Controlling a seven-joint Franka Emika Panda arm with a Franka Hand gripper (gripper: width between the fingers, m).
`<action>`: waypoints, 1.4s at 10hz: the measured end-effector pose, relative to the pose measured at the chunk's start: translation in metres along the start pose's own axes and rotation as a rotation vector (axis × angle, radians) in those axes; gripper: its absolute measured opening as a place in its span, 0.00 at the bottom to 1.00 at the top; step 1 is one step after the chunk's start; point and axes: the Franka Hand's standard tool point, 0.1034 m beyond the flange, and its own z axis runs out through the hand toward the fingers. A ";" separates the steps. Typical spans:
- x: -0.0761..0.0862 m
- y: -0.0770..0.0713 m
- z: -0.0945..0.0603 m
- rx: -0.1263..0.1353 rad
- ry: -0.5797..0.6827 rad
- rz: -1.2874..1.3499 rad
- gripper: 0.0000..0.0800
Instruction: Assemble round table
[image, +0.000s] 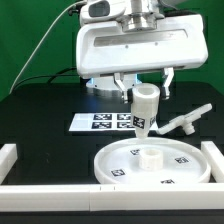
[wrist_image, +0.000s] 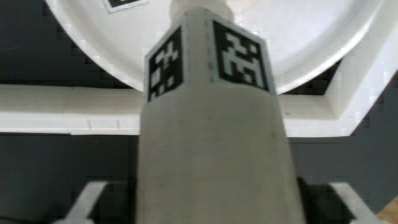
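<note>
Your pincer (image: 146, 87) is clamped on the post (image: 145, 110), a short, thick cylinder of smooth matte white plastic with square black-and-white tags on its side. It hangs upright from the jaws, clear of the black table (image: 40, 120). In the wrist view, a finger (wrist_image: 82, 200) stands on each side of it. Just below and in front lies the disc (image: 112, 165), which is round, white and rimmed, with a small hub at its middle. The armed foot piece (image: 186, 122) lies near the post on the exterior view's right. The marker board (image: 100, 122) lies flat on its left.

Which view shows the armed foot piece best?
The exterior view: the foot piece lies whole on the black table, to that view's right of the post. The wrist view shows none of it.
</note>
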 end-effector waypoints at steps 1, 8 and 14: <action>-0.003 -0.013 -0.002 -0.010 0.023 0.017 0.51; 0.004 -0.031 -0.007 0.013 0.038 0.096 0.51; 0.023 -0.059 -0.026 0.033 0.111 0.140 0.51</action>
